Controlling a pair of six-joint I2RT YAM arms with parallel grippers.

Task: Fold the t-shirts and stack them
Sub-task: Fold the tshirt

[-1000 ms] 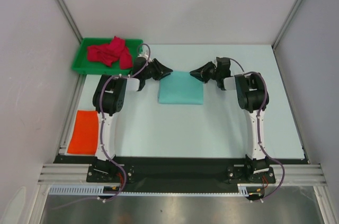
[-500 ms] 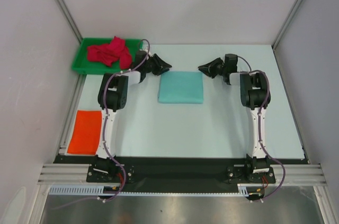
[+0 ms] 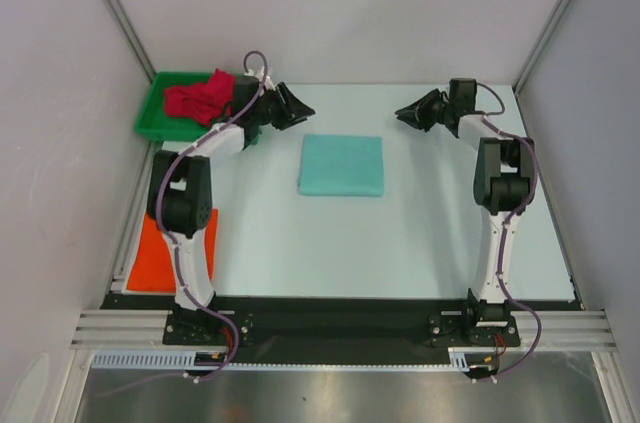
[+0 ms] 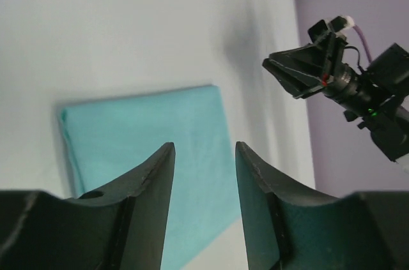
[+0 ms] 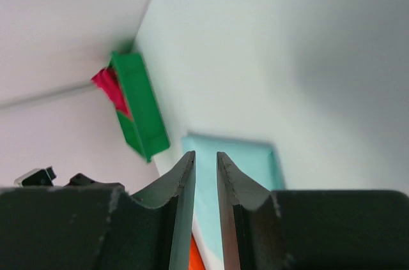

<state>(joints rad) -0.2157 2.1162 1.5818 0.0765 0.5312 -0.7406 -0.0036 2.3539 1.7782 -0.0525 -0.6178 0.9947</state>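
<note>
The orange shirt [image 3: 143,261] lies flat at the near left corner. The red shirt [image 3: 198,101] is bunched in a green tray [image 3: 150,118] at the far left corner. The left gripper [image 3: 306,109] is spread and empty. The folded mint shirt [image 3: 341,165] lies mid-table. The right gripper [image 3: 402,113], its fingers narrowly parted, holds nothing.

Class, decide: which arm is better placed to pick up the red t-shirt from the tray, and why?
Left. The left gripper is beside the green tray holding the red t-shirt; the right gripper is far across the table.
</note>
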